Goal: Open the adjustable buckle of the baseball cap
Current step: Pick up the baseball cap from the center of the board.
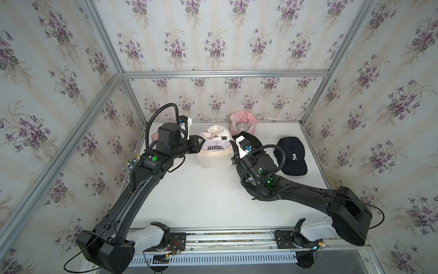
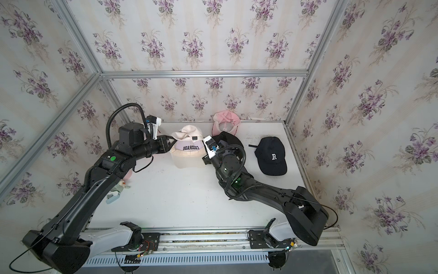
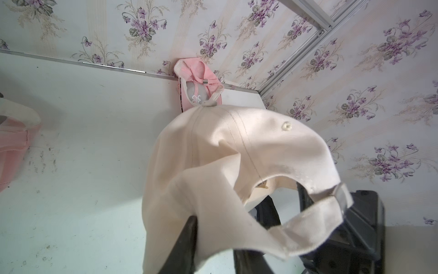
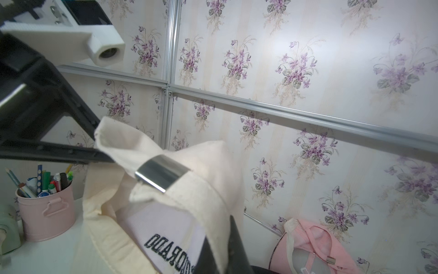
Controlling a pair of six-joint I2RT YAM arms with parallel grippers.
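Item: cream cap (image 1: 214, 154), rear-middle of table (image 1: 213, 201). We log brim toward the front, crown toward the back wall, long axis front-to-back. The buckle (image 4: 162, 175) sits on the raised strap (image 4: 201, 189). The left gripper (image 1: 201, 140) has its jaws parted around the cap's side edge. The right gripper (image 4: 224, 239) is clamped on the strap, its tips hidden in both top views.

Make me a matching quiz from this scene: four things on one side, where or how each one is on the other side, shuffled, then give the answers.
Things:
1 cream cap
2 pink cap
3 navy cap
4 pink tin

States:
a holds pens
b lies flat, letter R facing up
c rests against the back wall
d held up, metal buckle showing

Pairs: 1-d, 2-c, 3-b, 4-a
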